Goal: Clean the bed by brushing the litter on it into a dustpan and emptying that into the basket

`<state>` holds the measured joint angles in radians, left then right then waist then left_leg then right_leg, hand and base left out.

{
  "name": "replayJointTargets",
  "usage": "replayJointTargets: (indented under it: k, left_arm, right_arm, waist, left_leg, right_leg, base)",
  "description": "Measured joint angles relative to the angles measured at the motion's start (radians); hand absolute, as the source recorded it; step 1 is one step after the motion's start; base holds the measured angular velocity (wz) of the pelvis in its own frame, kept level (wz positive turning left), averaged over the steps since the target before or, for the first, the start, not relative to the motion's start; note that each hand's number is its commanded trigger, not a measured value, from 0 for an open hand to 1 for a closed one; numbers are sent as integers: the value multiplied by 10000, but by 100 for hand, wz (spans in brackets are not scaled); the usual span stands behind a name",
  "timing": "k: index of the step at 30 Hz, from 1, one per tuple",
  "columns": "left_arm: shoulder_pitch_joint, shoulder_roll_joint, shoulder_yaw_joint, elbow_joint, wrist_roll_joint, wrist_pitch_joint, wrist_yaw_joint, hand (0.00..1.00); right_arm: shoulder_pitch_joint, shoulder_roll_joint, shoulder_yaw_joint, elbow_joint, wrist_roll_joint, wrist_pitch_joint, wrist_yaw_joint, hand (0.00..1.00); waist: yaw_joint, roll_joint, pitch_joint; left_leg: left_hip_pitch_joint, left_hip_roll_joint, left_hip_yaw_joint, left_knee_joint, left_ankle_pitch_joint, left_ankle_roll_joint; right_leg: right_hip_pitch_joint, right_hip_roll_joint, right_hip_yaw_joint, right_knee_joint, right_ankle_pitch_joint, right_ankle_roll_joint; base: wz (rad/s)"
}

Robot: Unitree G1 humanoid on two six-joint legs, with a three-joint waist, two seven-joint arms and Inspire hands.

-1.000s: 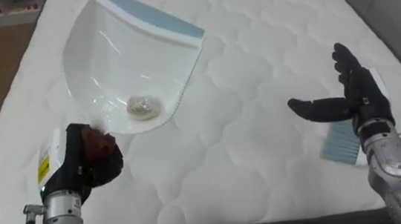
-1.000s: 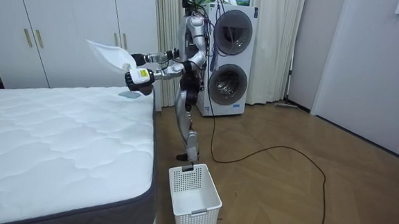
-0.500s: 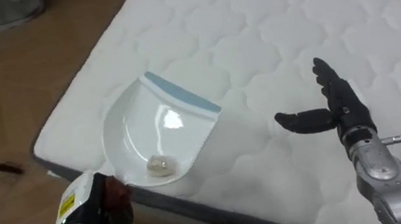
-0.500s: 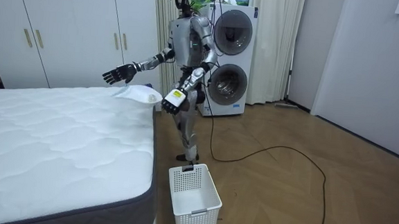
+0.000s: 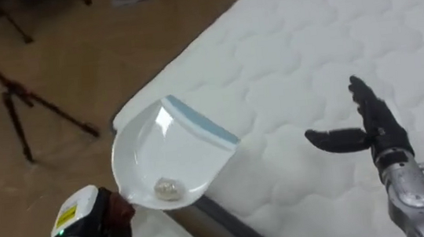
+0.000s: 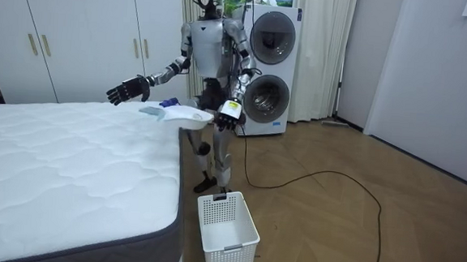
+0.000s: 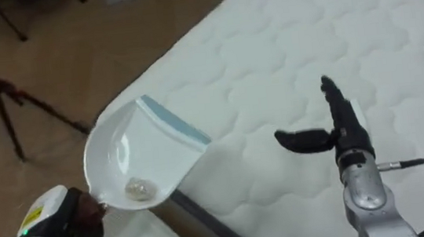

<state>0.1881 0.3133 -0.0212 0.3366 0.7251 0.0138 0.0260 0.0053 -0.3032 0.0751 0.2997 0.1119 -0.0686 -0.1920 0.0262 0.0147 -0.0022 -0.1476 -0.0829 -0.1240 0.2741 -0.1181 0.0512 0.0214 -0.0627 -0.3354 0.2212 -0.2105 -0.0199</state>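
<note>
Your left hand (image 5: 97, 225) is curled round the handle of the white dustpan (image 5: 171, 146), which hangs over the corner of the bed (image 5: 329, 35). A crumpled scrap (image 5: 166, 188) lies in the pan near the handle. At 3 o'clock from the pan, your right hand (image 5: 378, 134) hovers spread above the mattress. A white basket (image 6: 226, 232) stands on the floor by the bed's corner.

This is a home bedroom with a laundry corner. A bed (image 6: 69, 162) with a white quilted mattress takes up the near side, white wardrobe doors (image 6: 77, 32) line the far wall, a stacked washer and dryer (image 6: 268, 64) stands beside pale curtains (image 6: 323, 55), and a white laundry basket (image 6: 227, 232) sits on the wooden floor (image 6: 333, 226).
</note>
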Motion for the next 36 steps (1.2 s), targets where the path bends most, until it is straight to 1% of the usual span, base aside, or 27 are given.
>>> replayJointTargets:
  k: [2, 3, 5, 7, 8, 9, 10, 11, 12, 13, 14, 16, 19, 22, 24, 25, 26, 27, 28, 29, 30, 31, 32, 33, 34, 35, 36]
  left_arm:
    - [17, -11, 189, -6, 161, 4, 7, 100]
    - [15, -8, 225, -9, 200, 11, 7, 100]
    - [4, -11, 278, -106, 238, 11, 7, 100]
    - [-59, -52, 268, -126, 243, -3, 26, 100]
    - [-93, -111, 259, -126, 250, -8, 28, 100]
    - [-111, -124, 257, -125, 239, -40, 31, 100]
    - [-141, -123, 257, -117, 240, -49, 31, 100]
    - [-227, -145, 257, -77, 241, -48, 31, 100]
    - [-232, -177, 253, -78, 259, -49, 40, 100]
    - [-230, -187, 245, -77, 266, -49, 39, 100]
    - [-229, -188, 211, -78, 285, -49, 40, 100]
    - [-222, -188, 197, -80, 312, -49, 39, 100]
    - [-200, -188, 196, -102, 319, -49, 39, 100]
    - [-199, -186, 200, -240, 322, -51, 39, 100]
    - [-201, -186, 200, -354, 584, -237, 40, 100]
    - [-198, -178, 199, -390, 712, -295, 40, 100]
    - [-192, -140, 183, -426, 846, -424, 49, 100]
    - [-196, -124, 158, -410, 860, -470, 61, 100]
    - [-197, -125, 106, -395, 845, -466, 65, 100]
    - [-211, -117, -17, -333, 847, -471, 65, 100]
    - [-231, -85, -36, -267, 880, -475, 63, 100]
    - [-247, -60, -36, -238, 921, -474, 63, 100]
    - [-261, 14, -35, -226, 919, -474, 61, 100]
    - [-263, 102, -34, -217, 912, -482, 60, 100]
    - [-268, 144, -33, -219, 916, -483, 60, 100]
    - [-311, 257, -33, -222, 920, -483, 59, 100]
    - [-336, 377, -30, -224, 918, -498, 60, 100]
  right_arm:
    - [-29, -27, -3, -4, -16, -9, 52, 0]
    - [-29, -27, -8, -5, -24, -11, 60, 0]
    - [-26, -36, -31, -6, -16, -11, 63, 0]
    - [-8, -36, -15, -4, 28, -12, 63, 0]
    - [-1, -37, -16, 33, 24, -15, 83, 0]
    - [11, -40, -20, 36, 24, -25, 105, 0]
    - [11, -44, -20, 37, 25, -34, 118, 0]
    - [6, -44, -21, 40, 30, -34, 155, 0]
    - [6, -45, -18, 39, 21, -34, 231, 0]
    - [16, -48, -19, 40, 22, -34, 235, 0]
    - [58, -54, -18, 39, 27, -34, 236, 0]
    - [101, -51, 0, 37, 148, -34, 246, 0]
    - [100, -54, -3, -6, 388, -34, 222, 0]
    - [104, -39, 6, -169, 596, -34, 206, 0]
    - [110, -88, 3, -164, 599, -33, 181, 0]
    - [135, -107, 4, -163, 587, -33, 163, 0]
    - [192, -137, 16, -154, 568, -34, 107, 0]
    - [141, -155, 31, -44, 584, -40, 52, 0]
    - [92, -197, 33, 11, 631, -40, 25, 0]
    - [-96, -279, 41, 132, 633, -45, -28, 0]
    - [-169, -217, 10, 190, 565, -46, -25, 0]
    - [-131, -178, 8, 194, 567, -45, -12, 0]
    - [19, -105, 10, 213, 574, -46, 14, 0]
    - [178, -29, 9, 294, 578, -46, 9, 0]
    - [230, 4, 11, 354, 578, -45, 0, 0]
    - [233, 73, 14, 489, 569, -44, -5, 0]
    - [233, 89, 13, 499, 581, -46, 17, 0]
  waist:
    - [139, -19, 11]
    - [137, -26, 14]
    - [117, -1, 28]
    - [68, 10, 36]
    - [34, 35, 56]
    - [-55, 35, 65]
    - [-92, 26, 84]
    - [-93, 9, 139]
    - [4, 43, 179]
    - [12, 62, 190]
    - [39, 84, 196]
    - [121, 89, 193]
    - [134, 70, 178]
    - [264, 55, 161]
    - [324, 34, 134]
    - [321, 53, 124]
    - [322, 92, 92]
    - [373, 80, 88]
    - [399, 78, 86]
    - [522, 112, 102]
    - [457, 110, 103]
    - [429, 109, 103]
    - [349, 82, 112]
    - [305, 74, 131]
    - [280, 68, 143]
    - [158, 65, 182]
    - [-26, 66, 194]
  left_leg:
    - [-131, 10, 93, 7, 11, -14]
    - [-187, 11, 168, 20, 12, -13]
    - [-499, 23, 549, 235, 36, 39]
    - [-620, 18, 718, 285, 77, 107]
    - [-707, 50, 930, 357, 81, 123]
    - [-834, 108, 1379, 418, 73, 219]
    - [-902, 146, 1577, 475, 41, 271]
    - [-1013, 160, 1696, 569, 24, 296]
    - [-1081, 159, 1655, 608, 23, 294]
    - [-1106, 160, 1659, 610, 23, 293]
    - [-1148, 159, 1704, 592, 31, 282]
    - [-1207, 175, 1879, 566, 45, 283]
    - [-1220, 213, 2277, 546, 87, 356]
    - [-1220, 142, 2350, 443, 106, 397]
    - [-1195, 44, 2410, 452, 88, 489]
    - [-1188, 64, 2639, 498, 55, 541]
    - [-1144, 248, 3140, 575, -65, 731]
    - [-1030, 268, 3109, 649, -179, 824]
    - [-1002, 223, 3042, 665, -219, 863]
    - [-974, 41, 2818, 737, -256, 939]
    - [-969, -180, 2566, 799, -263, 1040]
    - [-967, -226, 2486, 811, -289, 1100]
    - [-936, -327, 2225, 922, -361, 1193]
    - [-850, -388, 1879, 984, -450, 1243]
    - [-798, -400, 1722, 1005, -447, 1241]
    - [-750, -443, 1380, 1075, -444, 1235]
    - [-754, -562, 1012, 1090, -353, 1131]
  right_leg:
    - [-16, 48, -21, -22, -35, -25]
    - [-19, 49, -52, -20, -73, -29]
    - [-26, 38, -429, 5, -159, -2]
    - [-13, 51, -591, 112, -225, 32]
    - [-1, 7, -691, 241, -285, 67]
    - [16, -34, -842, 344, -416, 64]
    - [24, -48, -889, 385, -505, 49]
    - [28, -50, -950, 410, -618, 30]
    - [21, -40, -1107, 411, -637, 8]
    - [27, -37, -1173, 405, -641, 3]
    - [61, -47, -1369, 358, -660, -9]
    - [71, -61, -1486, 336, -711, -17]
    - [128, -93, -1646, 251, -754, 23]
    - [130, -172, -1790, 244, -775, 77]
    - [129, -307, -2087, 731, -861, 227]
    - [92, -423, -2232, 1022, -884, 265]
    - [-56, -597, -2360, 1847, -975, 405]
    - [-335, -857, -2292, 2883, -1038, 451]
    - [-545, -1002, -2112, 3405, -1041, 453]
    - [-1038, -1232, -1653, 4249, -1120, 480]
    - [-1360, -1295, -1120, 4847, -1266, 482]
    - [-1544, -1243, -789, 5145, -1313, 462]
    - [-1958, -1061, -193, 5546, -1346, 449]
    - [-2343, -861, 259, 5591, -1349, 443]
    - [-2547, -785, 416, 5568, -1348, 444]
    - [-2962, -652, 697, 5350, -1325, 472]
    - [-3220, -543, 1016, 4701, -1207, 530]
  base:
    - [44]
    - [61]
    - [77]
    - [77]
    - [80]
    - [83]
    - [75]
    - [53]
    - [42]
    - [36]
    - [35]
    - [28]
    - [20]
    - [9]
    - [30]
    - [60]
    - [66]
    - [58]
    - [28]
    - [20]
    - [31]
    - [56]
    - [77]
    - [76]
    - [85]
    - [93]
    - [100]
